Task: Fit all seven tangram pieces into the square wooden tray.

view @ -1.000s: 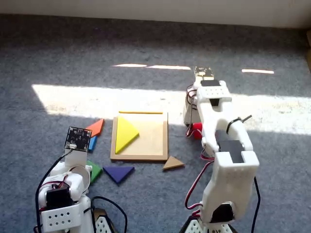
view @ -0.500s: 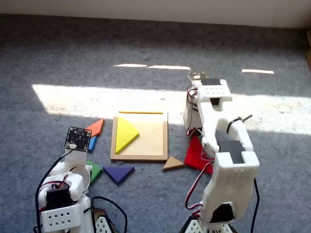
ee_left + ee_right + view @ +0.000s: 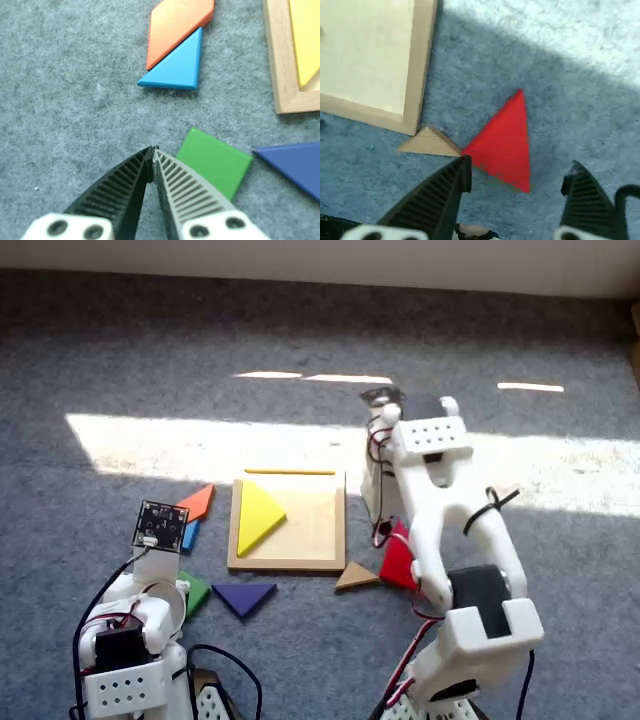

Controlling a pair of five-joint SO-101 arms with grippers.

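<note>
The square wooden tray [image 3: 288, 563] lies mid-carpet with a yellow triangle [image 3: 257, 515] in its left half. Left of it lie an orange parallelogram [image 3: 198, 502], a light blue triangle [image 3: 189, 535], a green square [image 3: 196, 593] and a dark blue triangle [image 3: 245, 596]. A tan triangle [image 3: 356, 577] and a red triangle [image 3: 398, 558] lie off the tray's near right corner. My right gripper [image 3: 520, 170] hangs open over the red triangle [image 3: 505, 142], holding nothing. My left gripper [image 3: 151, 150] is shut and empty, its tips just beside the green square [image 3: 215, 161].
The right arm [image 3: 432, 455] stands tall just right of the tray, the left arm [image 3: 150, 575] low at the near left. Grey carpet with a bright sunlit band runs behind the tray. The tray's right half [image 3: 365, 45] is bare wood.
The right arm has swung toward the tray. The red triangle now lies partly hidden under that arm, beside the tan triangle. The left arm is still.
</note>
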